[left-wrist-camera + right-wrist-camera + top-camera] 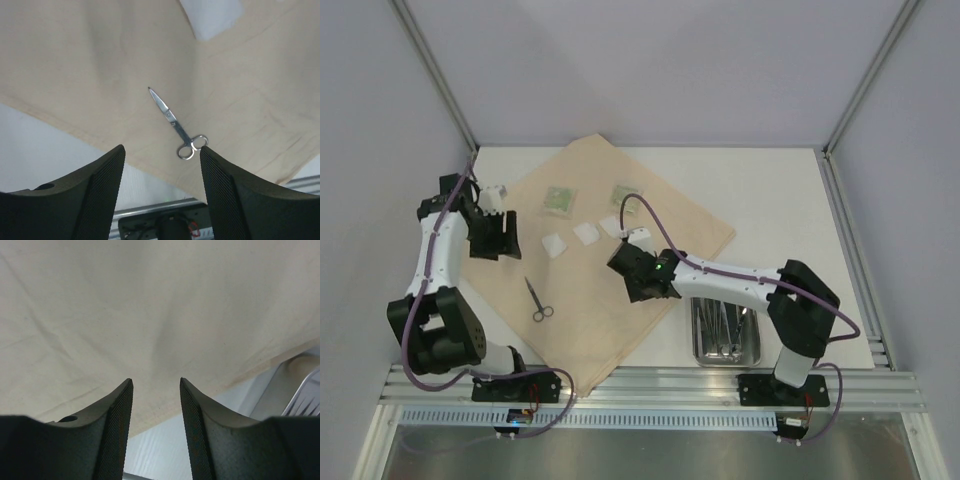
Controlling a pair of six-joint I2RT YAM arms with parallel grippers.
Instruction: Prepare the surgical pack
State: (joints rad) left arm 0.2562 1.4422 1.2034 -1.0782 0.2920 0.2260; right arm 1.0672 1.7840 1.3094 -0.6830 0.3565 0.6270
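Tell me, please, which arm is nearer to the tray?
Right. The right arm reaches over the cloth just beyond and left of the tray. The left arm is at the cloth's left edge, with the scissors between it and the tray.

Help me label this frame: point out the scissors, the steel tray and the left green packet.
scissors (534, 297), top view, on the pivot.
steel tray (756, 345), top view, on its right rim.
left green packet (559, 200), top view, on its centre.
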